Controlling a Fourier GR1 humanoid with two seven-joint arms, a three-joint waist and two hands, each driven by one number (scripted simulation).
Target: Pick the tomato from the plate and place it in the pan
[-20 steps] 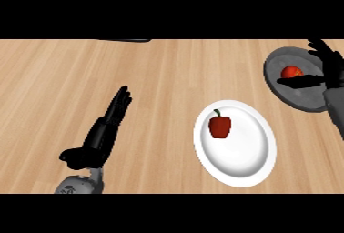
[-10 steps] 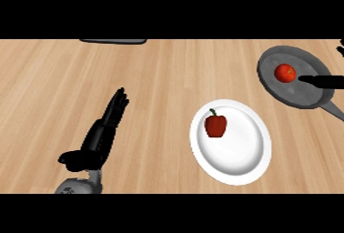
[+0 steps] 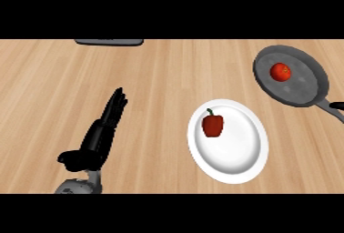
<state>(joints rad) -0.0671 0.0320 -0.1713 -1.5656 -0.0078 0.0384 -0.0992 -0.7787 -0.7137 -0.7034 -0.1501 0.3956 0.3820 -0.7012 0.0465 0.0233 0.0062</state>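
The red tomato lies inside the dark grey pan at the upper right of the head view. On the white plate, right of centre, rests a red bell pepper. My left hand is stretched out flat on the counter at the lower left, fingers straight and pointing up, well apart from the plate. My right hand shows only as a small dark tip at the right edge of the view.
The pan's handle runs off toward the right edge. A dark flat object sits at the counter's far edge, upper left. Bare wooden counter spreads between my left hand, the plate and the pan.
My right hand, which was over the pan around the tomato, has let it go and drawn almost out of view to the right. The tomato stays in the pan. The view shifted slightly.
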